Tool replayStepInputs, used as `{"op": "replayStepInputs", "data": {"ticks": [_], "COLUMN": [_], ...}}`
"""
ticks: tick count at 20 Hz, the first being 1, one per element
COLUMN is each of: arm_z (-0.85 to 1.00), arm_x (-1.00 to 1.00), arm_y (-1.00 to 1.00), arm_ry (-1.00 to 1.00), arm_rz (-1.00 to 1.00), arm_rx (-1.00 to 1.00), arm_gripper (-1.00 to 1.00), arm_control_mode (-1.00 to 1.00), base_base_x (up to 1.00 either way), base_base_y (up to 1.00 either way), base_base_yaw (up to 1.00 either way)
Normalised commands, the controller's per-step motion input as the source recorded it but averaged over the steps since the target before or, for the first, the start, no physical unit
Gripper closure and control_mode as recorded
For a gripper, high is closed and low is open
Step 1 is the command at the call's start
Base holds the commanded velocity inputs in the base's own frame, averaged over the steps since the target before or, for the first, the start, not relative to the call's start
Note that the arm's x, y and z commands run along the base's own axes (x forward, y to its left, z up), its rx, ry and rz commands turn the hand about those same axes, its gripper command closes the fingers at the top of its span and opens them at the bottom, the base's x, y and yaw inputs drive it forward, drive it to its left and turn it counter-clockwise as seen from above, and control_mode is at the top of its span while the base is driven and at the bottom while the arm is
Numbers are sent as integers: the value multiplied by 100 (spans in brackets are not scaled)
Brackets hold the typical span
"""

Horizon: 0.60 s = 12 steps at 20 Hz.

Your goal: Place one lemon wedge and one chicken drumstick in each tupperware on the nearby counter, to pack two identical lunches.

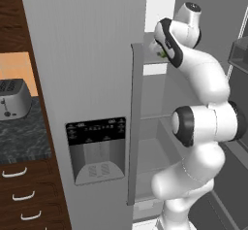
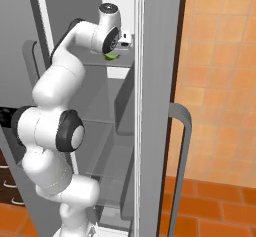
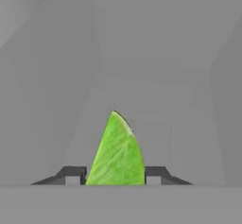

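In the hand view the gripper is closed on the green lemon wedge; the two dark fingertips touch it at 9 and 3 o'clock, and its point goes up to 12 o'clock. In the right base view the arm reaches inside the open fridge, and the wedge shows at the hand, just over an upper shelf. In the left base view a bit of green is seen beside the wrist. At 9 o'clock of that view the toaster stands on the counter.
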Motion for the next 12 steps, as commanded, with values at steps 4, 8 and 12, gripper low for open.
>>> {"op": "replayStepInputs", "data": {"ticks": [4,8,12], "arm_z": [-39,-2,-16], "arm_x": [-100,-100,-100], "arm_y": [0,0,0], "arm_ry": [-13,-2,0], "arm_rz": [-1,-2,0], "arm_rx": [-6,0,-1], "arm_gripper": [100,100,100], "arm_control_mode": [-100,-100,-100], "base_base_x": [0,0,0], "base_base_y": [0,0,0], "base_base_yaw": [0,0,0]}}
